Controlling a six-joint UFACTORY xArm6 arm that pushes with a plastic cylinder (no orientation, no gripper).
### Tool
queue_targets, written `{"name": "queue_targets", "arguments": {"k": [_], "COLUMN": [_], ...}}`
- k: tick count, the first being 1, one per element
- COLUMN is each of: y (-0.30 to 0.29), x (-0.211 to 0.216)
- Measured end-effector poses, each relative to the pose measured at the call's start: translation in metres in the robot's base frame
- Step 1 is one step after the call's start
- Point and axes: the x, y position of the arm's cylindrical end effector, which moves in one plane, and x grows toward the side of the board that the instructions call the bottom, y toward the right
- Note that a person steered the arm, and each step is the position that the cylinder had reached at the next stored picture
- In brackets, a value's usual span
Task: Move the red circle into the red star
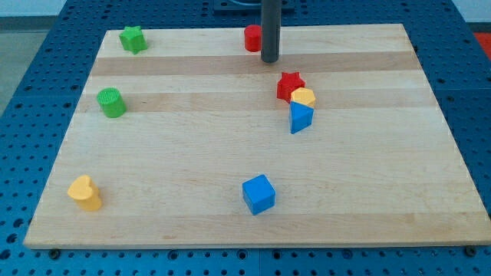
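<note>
Task is not done: my tip (269, 60), a bare rod holding nothing, stands just right of the red circle (252, 37), still well apart from the red star (290, 85).

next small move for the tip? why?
Probably swing my tip around behind the red circle, to its upper-left. My tip now sits just to the circle's right, between it and the red star, which lies toward the view's lower right. Pushing from here would drive the circle away. Note the yellow block and blue block crowd the star's far side.
</note>
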Motion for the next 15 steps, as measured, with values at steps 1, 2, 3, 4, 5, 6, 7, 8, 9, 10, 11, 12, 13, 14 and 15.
{"name": "queue_targets", "arguments": {"k": [1,2,3,4,5,6,7,8,9,10,11,12,13,14,15], "y": [0.0,0.011,0.033,0.044,0.045,0.015,-0.021,-0.044,-0.051,-0.051,-0.05,-0.04,-0.019,-0.007,-0.007], "x": [-0.006,-0.015,-0.02,-0.044,-0.077,-0.088,-0.086,-0.086,-0.071,-0.043,-0.023,-0.048,-0.068,-0.064,-0.046]}}
